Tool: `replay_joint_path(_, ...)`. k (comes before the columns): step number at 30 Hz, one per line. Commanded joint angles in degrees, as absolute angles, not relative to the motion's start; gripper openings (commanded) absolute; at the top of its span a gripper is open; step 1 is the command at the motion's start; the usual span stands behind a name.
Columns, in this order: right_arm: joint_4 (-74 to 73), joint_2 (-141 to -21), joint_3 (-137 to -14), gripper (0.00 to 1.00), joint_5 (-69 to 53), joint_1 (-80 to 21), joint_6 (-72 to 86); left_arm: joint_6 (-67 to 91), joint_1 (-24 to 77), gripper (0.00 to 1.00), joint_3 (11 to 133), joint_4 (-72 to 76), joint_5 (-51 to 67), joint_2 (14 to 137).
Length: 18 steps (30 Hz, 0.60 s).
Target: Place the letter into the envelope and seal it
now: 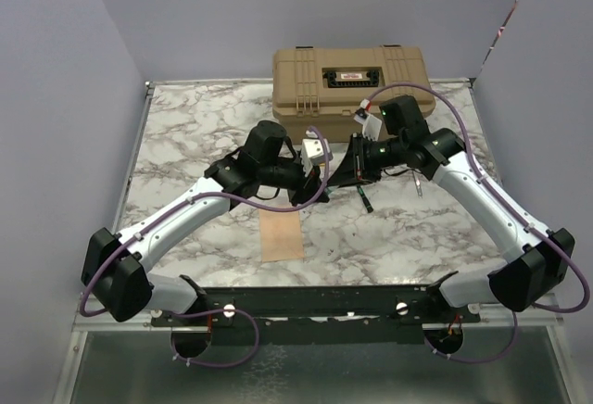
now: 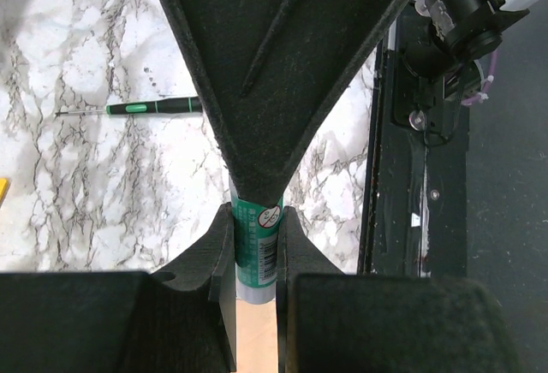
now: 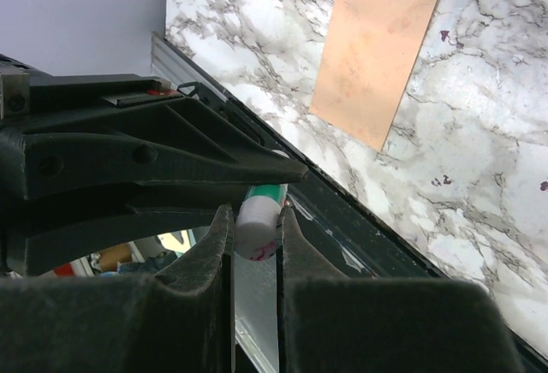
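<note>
We see the envelope flat on the marble table. It is a plain tan rectangle with no flap showing, between the two arms and closer to the black base rail than to the back. Nothing touches it. The right wrist view shows it whole, with bare marble on every side.

Just beyond its far edge in the top view, the two grippers meet tip to tip. The left gripper is closed narrow on a glue stick. Its fingers clamp the green-and-white labelled body from both sides. A strip of the tan envelope shows between those fingers, below the stick.

The right gripper is also closed narrow, with its pads pinching the white cap end of the same stick. The green body runs on past its fingertips toward the left gripper.

A green-handled screwdriver lies on the marble, apart from both grippers and from the envelope. A tan toolbox with its lid down sits at the far edge of the table. There's a yellow sliver at the left edge of the left wrist view, and we can't tell what it is.
</note>
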State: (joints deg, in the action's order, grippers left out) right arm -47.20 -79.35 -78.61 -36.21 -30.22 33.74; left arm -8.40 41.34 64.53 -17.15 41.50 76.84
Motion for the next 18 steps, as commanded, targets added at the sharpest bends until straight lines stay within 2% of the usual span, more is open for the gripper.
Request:
replay_joint_path(1, -47.1, -80.8, -74.0, 0.00, -43.6, -36.2, 39.5, -9.9, 42.7, 0.00, 68.9, 11.4, 42.8, 73.3)
replay_joint_path(9, -44.0, -81.6, -69.2, 0.01, -45.6, -41.0, 43.0, -11.7, 42.9, 0.00, 69.3, 14.6, 44.0, 72.8)
replay_joint_path(18, -44.3, -82.1, -67.8, 0.01, -46.5, -41.9, 44.4, -12.0, 43.0, 0.00, 66.4, 14.7, 43.4, 71.2)
